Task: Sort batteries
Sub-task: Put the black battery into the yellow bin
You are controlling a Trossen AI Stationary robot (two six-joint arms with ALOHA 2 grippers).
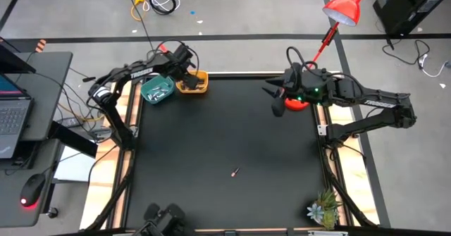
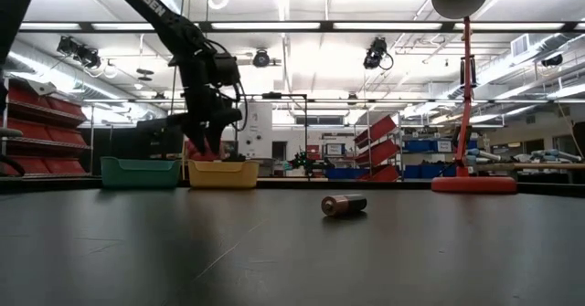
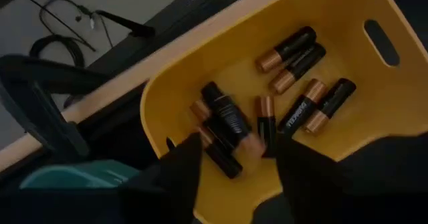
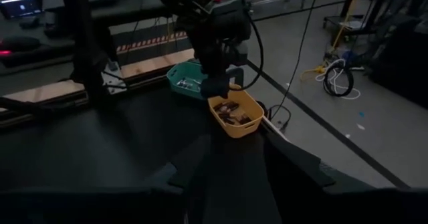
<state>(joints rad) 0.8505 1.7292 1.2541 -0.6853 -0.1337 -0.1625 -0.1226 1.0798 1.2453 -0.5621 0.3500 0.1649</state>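
Observation:
Above the yellow bowl [image 1: 192,83] at the table's far left, my left gripper [image 3: 237,164] points down with its fingers apart and nothing between them. Several dark batteries with copper ends [image 3: 301,83] lie on the bowl's floor. One of them [image 3: 224,117] shows blurred just beyond the fingertips. The teal bowl [image 1: 156,89] beside it holds whitish batteries. A single copper-ended battery [image 2: 344,205] lies on its side on the black mat [image 1: 225,144], right of the middle. My right gripper [image 1: 275,98] hangs open and raised at the far right, holding nothing.
A red lamp stands with its round base [image 2: 473,184] at the table's far right corner, under my right arm. A small potted plant [image 1: 324,209] is at the near right corner. The mat between the bowls and the lone battery is bare.

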